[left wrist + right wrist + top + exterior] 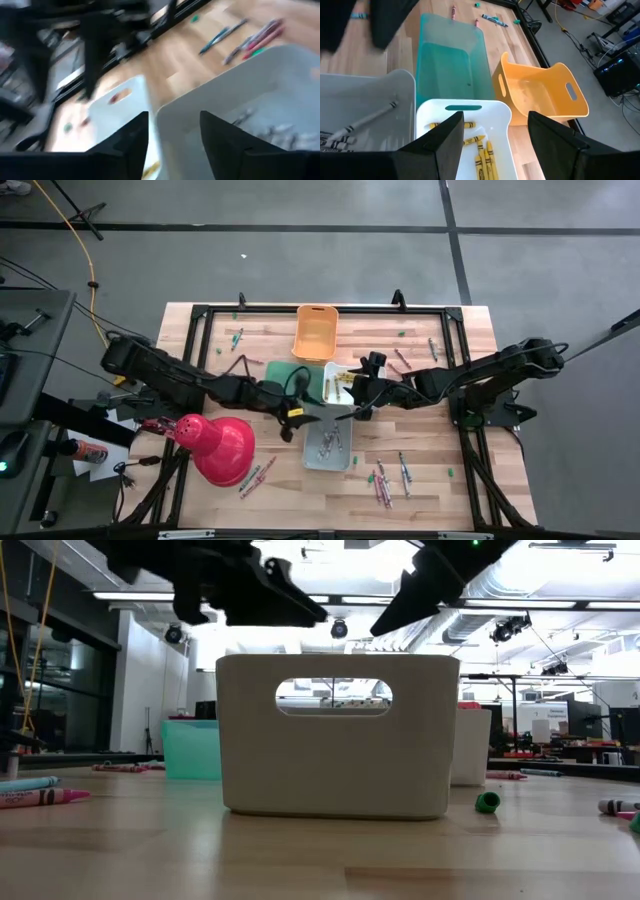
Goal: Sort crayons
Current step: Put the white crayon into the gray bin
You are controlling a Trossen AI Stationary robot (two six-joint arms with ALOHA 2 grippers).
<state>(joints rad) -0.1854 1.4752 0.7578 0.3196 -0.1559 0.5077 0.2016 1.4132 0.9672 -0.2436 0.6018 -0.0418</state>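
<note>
The left gripper (312, 418) hangs over the far rim of the grey bin (330, 442), fingers (131, 140) spread apart with nothing between them. Below it, grey crayons (331, 442) lie on that bin's floor. In the right wrist view one more grey crayon (370, 117) shows mid-air inside the bin, slanting.

The right gripper (352, 392) hovers above the white bin (337, 382), jaws wide and empty; yellow crayons (481, 152) lie in the bin right beneath it. The green bin (287, 374) touches the white one at 9 o'clock, and the orange bin (315, 333) sits at 12 o'clock from it.

More crayons are scattered on the desk (430, 480): a pink and grey cluster (390, 478) at 4 o'clock from the grey bin, a few (255, 477) at 8 o'clock by the red lamp (218, 444), one (236, 338) toward the far left corner, and several (415, 355) at 2 o'clock from the right gripper.
</note>
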